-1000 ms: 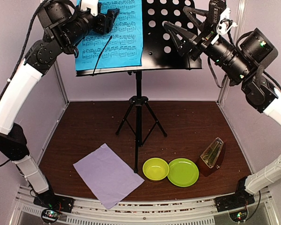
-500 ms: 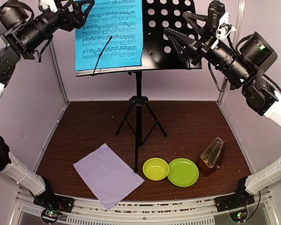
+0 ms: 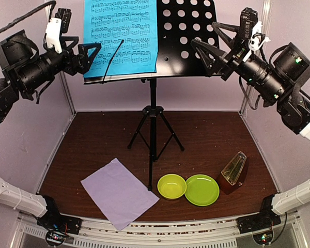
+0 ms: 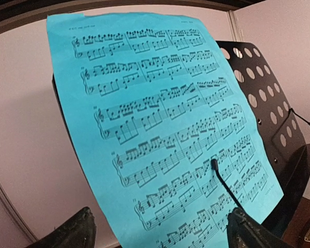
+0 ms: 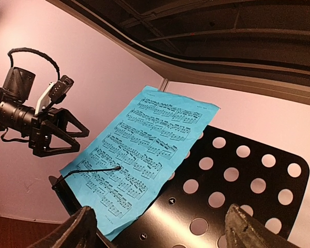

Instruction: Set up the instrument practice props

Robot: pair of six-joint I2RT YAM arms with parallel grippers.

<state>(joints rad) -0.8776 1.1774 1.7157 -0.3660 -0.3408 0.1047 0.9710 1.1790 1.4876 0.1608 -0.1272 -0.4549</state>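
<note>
Your left gripper (image 3: 93,57) has backed off the cyan sheet (image 3: 121,36) — jaws apart, empty. The sheet rests on the left half of the music stand (image 3: 188,39). Right gripper (image 3: 205,33) is spread too, holding nothing. The lilac sheet (image 3: 119,192) lies on the table — likely next.

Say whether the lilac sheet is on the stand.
Off it: the lilac sheet lies flat on the table near the stand.

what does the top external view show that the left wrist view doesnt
Only the top external: the tripod legs, the lilac sheet flat on the table, the green bowl, plate and the right gripper. Only the left wrist: the top edge of the cyan sheet and its notes up close. Both: the cyan sheet on the stand's perforated desk, with the wire holder across it.
</note>
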